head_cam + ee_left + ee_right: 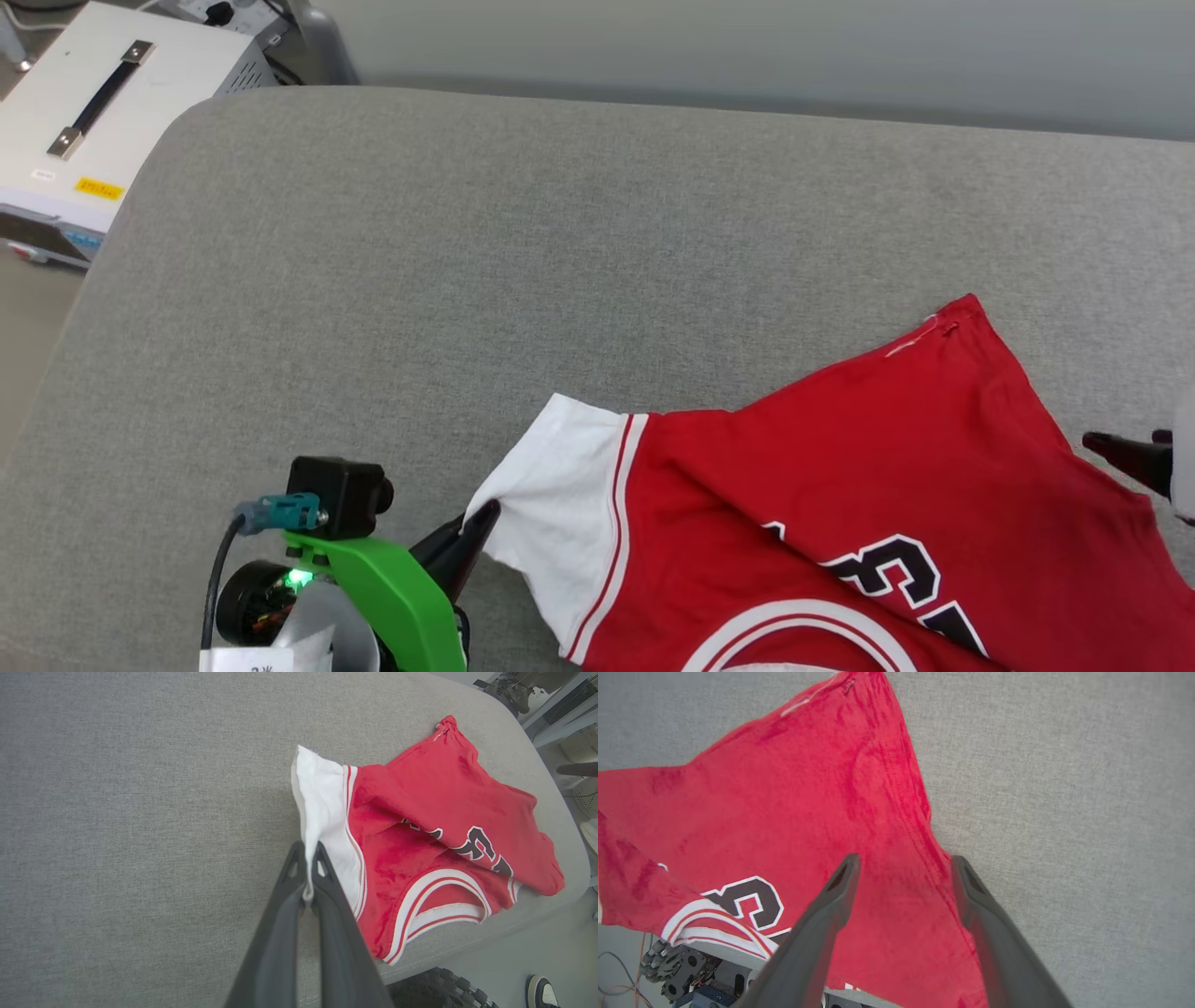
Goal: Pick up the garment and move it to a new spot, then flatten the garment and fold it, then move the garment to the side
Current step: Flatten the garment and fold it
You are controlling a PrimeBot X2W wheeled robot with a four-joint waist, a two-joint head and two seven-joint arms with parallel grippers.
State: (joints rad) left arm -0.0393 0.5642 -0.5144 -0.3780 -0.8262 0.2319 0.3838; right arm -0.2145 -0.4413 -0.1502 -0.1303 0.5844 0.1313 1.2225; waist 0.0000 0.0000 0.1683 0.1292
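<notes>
Your garment (840,485) lies rumpled on the near right part of the pad (467,233), and its near edge reaches the pad's front rim. It is soft red knit cloth, folded over itself in a slanting crease. One red corner points up and away from you. Its black lettering (896,574) has a white outline and is partly tucked under the fold. A curved neck band (444,891) of white and red stripes sits nearest the rim. The white sleeve (560,504) is edged with thin red stripes and sticks out to the left.

Your left gripper (306,858) has its two dark fingers pressed together on the edge of that sleeve, with white cloth pinched between them. Your right gripper (903,868) has its fingers spread wide and grips nothing. One finger is over the red cloth and the other is just past the stitched right hem, over bare pad.

The pad is grey woven fabric, flat and finely grained, with rounded corners. Beyond its far left corner stands a white box (93,103) with a black handle and a yellow label. A pale wall (747,47) runs behind. In the left wrist view a shoe (542,994) rests on the floor below the rim.
</notes>
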